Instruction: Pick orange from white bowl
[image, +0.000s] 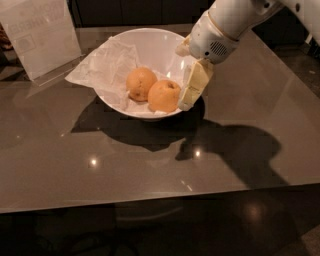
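The white bowl (150, 40) stands at the back middle of the glossy grey table, lined with crumpled white paper (107, 70) that spills over its left rim. Two oranges lie in it. The orange (163, 97), deeper in colour with a small dark stem dimple, is the right one. A paler orange (140, 83) touches it on the left. My gripper (193, 90), cream-coloured under a white arm (225, 25), hangs over the bowl's right rim, right beside the orange's right side. It holds nothing that I can see.
A clear plastic sign stand (42, 35) stands at the back left, close to the paper. The table's front edge (160, 200) runs across the lower part of the view, with dark floor below. The arm's shadow falls right of the bowl.
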